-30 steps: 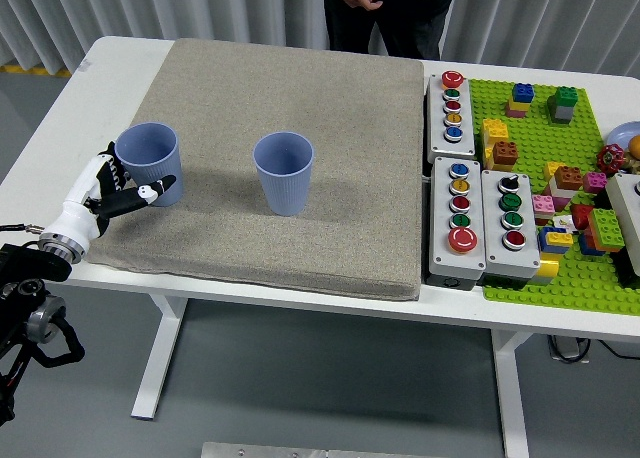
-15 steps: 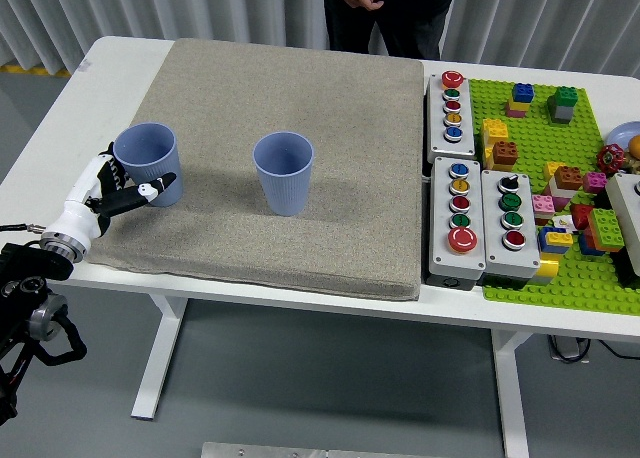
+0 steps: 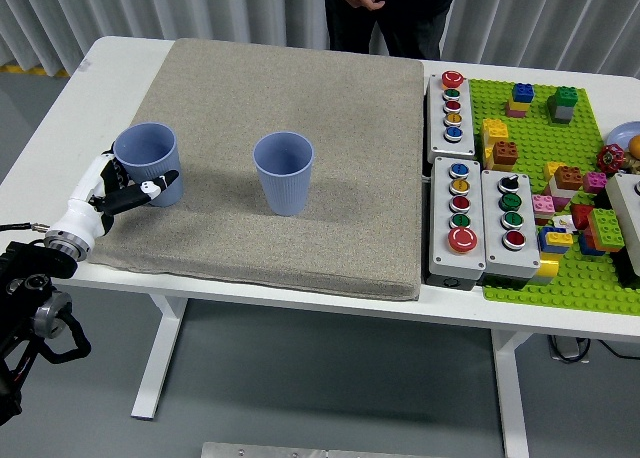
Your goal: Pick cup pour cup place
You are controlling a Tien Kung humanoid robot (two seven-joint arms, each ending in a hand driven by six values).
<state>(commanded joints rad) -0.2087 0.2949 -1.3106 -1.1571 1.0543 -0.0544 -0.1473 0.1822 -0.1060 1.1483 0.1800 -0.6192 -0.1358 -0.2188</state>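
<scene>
Two pale blue cups, the left cup [image 3: 149,161] and the middle cup [image 3: 283,171], look like matt plastic with fine vertical ribbing, and they stand on a coarse, woven beige cloth mat [image 3: 300,98] spread over a smooth white desk [image 3: 60,118]. The left hand [image 3: 110,190] has glossy white and black plastic shells. Grey button boxes [image 3: 470,223] and a studded green baseplate [image 3: 590,128] look like hard, slightly shiny plastic.

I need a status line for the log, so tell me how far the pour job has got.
Nothing is finished. The left hand is closing around the left cup, which stands upright on the mat. Lifting it, pouring into the middle cup and setting it down all remain. The right hand is out of view.
</scene>
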